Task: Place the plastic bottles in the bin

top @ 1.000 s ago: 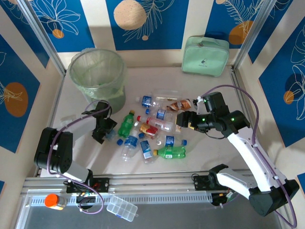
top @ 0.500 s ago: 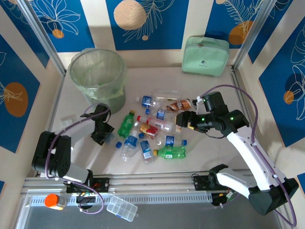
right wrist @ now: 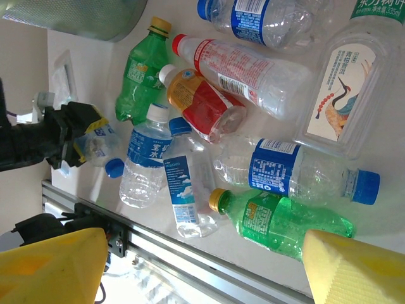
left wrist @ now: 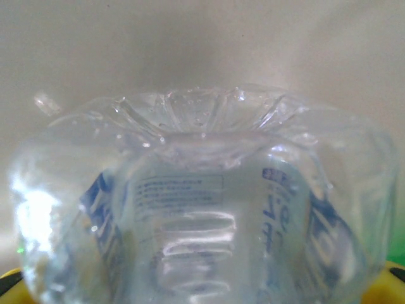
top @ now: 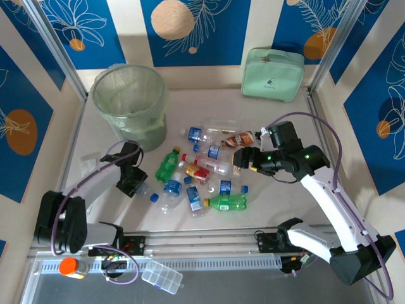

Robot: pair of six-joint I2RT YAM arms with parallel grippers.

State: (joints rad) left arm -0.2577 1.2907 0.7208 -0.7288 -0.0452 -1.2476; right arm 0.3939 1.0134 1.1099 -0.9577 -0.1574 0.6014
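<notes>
We note left gripper (top: 131, 184) partly closed on clear bottle (left wrist: 202, 209), table (top: 209, 107) left of pile (top: 202, 171), bin (top: 130, 95) just beyond; right gripper (top: 238, 160) open, empty. We advise firm squeeze, lift above bin before release.

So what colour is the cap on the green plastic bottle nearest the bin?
Yellow. The cap of the green plastic bottle shows best in the right wrist view.
</notes>
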